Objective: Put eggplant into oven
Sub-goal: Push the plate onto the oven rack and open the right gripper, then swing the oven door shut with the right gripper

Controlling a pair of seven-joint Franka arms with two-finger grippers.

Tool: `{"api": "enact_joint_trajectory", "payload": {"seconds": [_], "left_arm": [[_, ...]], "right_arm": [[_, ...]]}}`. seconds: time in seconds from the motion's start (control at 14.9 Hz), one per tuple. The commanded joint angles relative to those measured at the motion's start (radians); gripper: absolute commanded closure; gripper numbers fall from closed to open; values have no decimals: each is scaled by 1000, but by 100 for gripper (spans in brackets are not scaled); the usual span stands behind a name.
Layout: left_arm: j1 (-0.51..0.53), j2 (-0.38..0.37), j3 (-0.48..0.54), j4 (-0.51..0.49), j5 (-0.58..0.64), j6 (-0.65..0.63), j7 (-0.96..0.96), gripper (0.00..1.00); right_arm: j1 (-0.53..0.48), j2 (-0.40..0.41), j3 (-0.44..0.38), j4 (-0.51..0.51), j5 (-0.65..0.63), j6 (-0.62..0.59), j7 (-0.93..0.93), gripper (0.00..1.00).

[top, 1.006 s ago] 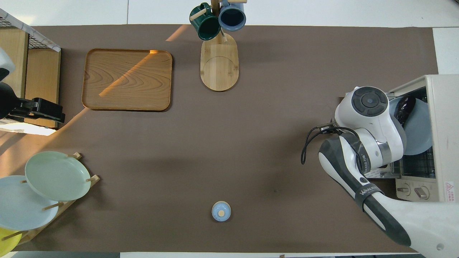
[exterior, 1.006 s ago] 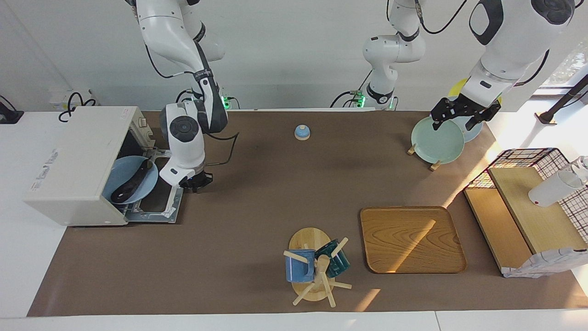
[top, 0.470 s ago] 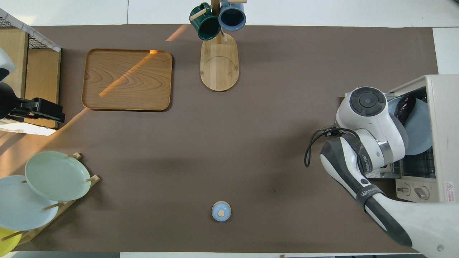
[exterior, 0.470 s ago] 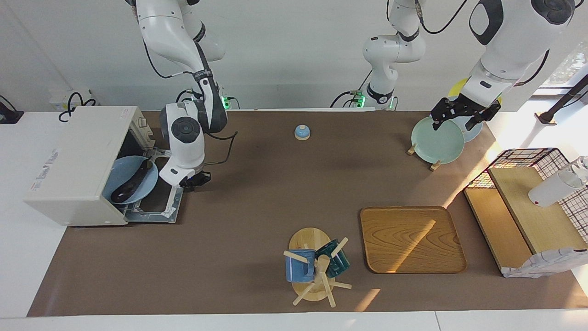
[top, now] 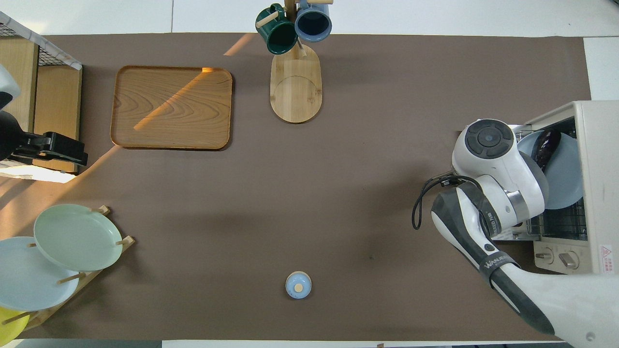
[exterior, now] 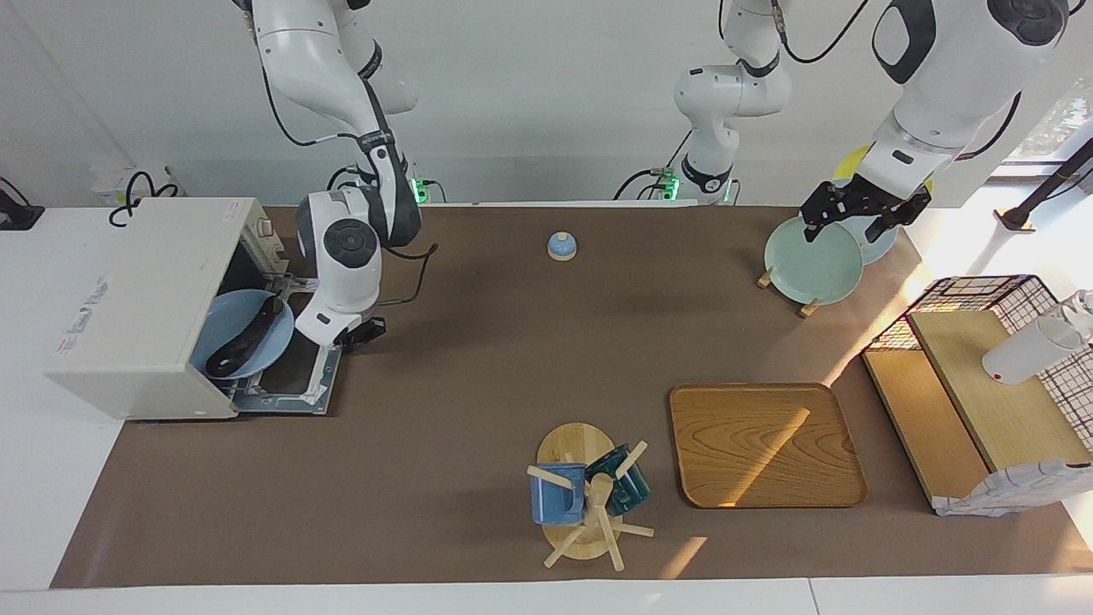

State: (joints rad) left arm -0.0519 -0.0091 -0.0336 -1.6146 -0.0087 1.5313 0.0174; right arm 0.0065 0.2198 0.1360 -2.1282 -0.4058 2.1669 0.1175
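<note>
Brown paper [exterior: 478,359] covered the table, its middle bare and wide. Nearest the robots sat one small blue bell [exterior: 561,246] and a rack with three plates [exterior: 811,260]; the left gripper [exterior: 858,224] hung over them, fingers spread, holding nothing. At the right arm's end the oven [exterior: 137,307] stood with its door [exterior: 295,367] dropped flat; the eggplant [exterior: 248,340] lay on one blue plate [exterior: 224,329] inside. The right gripper [exterior: 357,331] hovered at the door's edge, fingertips pressed together, empty. Farther out lay one wooden tray [exterior: 764,444] and a stand with two mugs [exterior: 589,494].
</note>
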Motion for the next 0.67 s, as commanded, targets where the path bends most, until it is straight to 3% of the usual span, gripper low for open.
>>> {"api": "enact_joint_trajectory", "payload": {"seconds": [0.0,0.34,0.6], "left_arm": [[12,-5,-11,4,21,-5,4,0],[12,-5,-11,4,21,-5,4,0],[12,-5,-11,4,21,-5,4,0]], "right_arm": [[-20,-22,4,16,-65,-57,-105,100],[-74,-36,4,210,-65,-271,-362,100],[-195,-68,5,226,-58,-282,-518,100]]}}
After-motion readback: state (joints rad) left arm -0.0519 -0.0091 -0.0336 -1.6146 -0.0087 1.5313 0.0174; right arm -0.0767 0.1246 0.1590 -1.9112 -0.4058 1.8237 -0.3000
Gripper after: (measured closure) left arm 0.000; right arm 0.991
